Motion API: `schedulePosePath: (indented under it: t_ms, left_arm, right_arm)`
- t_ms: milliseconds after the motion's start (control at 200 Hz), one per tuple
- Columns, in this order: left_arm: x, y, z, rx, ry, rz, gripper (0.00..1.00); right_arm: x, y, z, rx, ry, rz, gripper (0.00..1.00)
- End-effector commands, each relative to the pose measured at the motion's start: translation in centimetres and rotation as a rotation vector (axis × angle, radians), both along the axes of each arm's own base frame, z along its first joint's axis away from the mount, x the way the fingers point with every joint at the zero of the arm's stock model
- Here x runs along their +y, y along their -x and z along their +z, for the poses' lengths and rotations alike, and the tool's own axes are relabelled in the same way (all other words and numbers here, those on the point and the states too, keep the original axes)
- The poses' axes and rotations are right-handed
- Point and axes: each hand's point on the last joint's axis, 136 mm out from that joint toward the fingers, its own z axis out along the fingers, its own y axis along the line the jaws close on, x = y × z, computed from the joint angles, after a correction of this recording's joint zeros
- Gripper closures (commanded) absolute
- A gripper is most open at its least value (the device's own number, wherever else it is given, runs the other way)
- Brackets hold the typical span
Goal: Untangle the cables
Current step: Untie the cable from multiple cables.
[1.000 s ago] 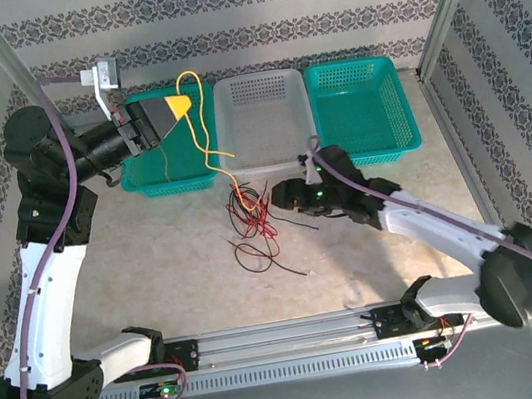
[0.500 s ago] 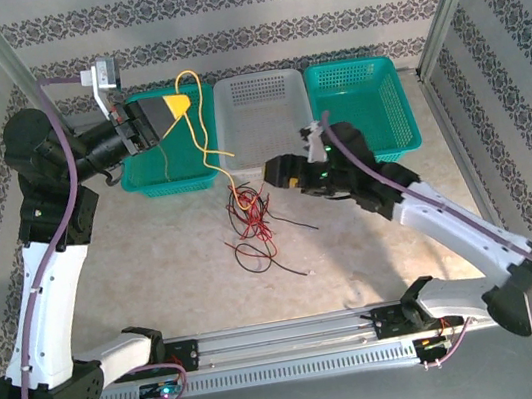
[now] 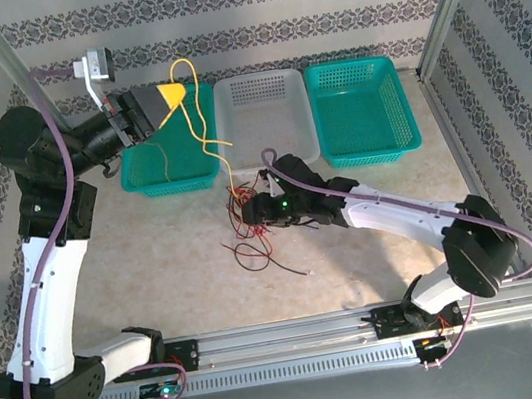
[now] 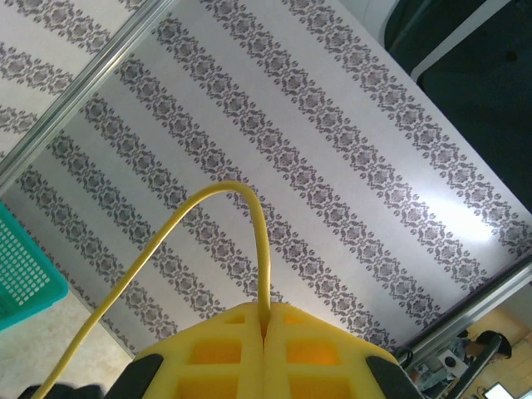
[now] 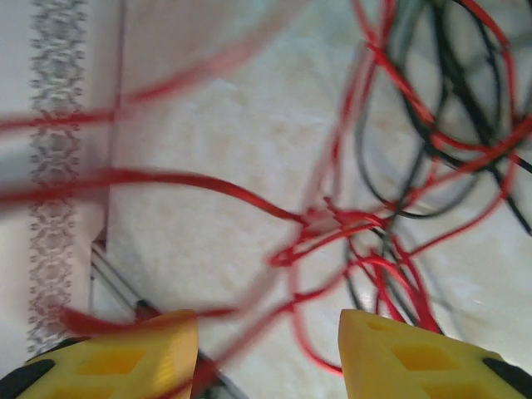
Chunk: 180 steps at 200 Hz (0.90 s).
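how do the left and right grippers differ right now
The left gripper is shut on the yellow cable; the right gripper is open, its fingers well apart. The left gripper is raised over the left green basket; the right gripper sits low over the red and black tangle on the table. Both have yellow fingers.

The top camera is fixed high behind the arm bases point(image 3: 153, 351). It looks down and forward over the whole table point(image 3: 157, 277) from far off. The left wrist camera sits high, tilted up at the patterned wall point(image 4: 349, 166), very near the left gripper point(image 4: 264, 322). The right wrist camera looks down at the tabletop from close range. With the top view it shares the red and black tangle point(image 5: 370, 241). The left wrist view shares the yellow cable point(image 4: 233, 184) with the top view.
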Motion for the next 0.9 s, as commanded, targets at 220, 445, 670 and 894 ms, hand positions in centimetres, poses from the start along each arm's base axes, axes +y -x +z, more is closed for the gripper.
schedulePosePath:
  t_ms: [220,445,670,894]
  left_arm:
    - [0.9,1.5,4.0,-0.141,0.057,0.006,1.0]
    - [1.0,1.3,2.4,-0.112,0.019,0.008,1.0]
    - [1.3,-0.6,-1.1,-0.04,0.04,0.035,1.0]
    - [1.4,-3.1,-4.7,0.045,0.056,0.058,1.0]
  right_arm:
    - [-4.2,-1.3,-1.0,0.032,0.078,-0.074,0.59]
    - [-6.5,-0.5,5.1,-0.092,0.08,-0.053,0.47]
    - [-13.6,-1.0,15.1,-0.339,0.004,-0.232,0.21]
    - [-15.6,-0.6,24.1,-0.537,-0.039,-0.277,0.17]
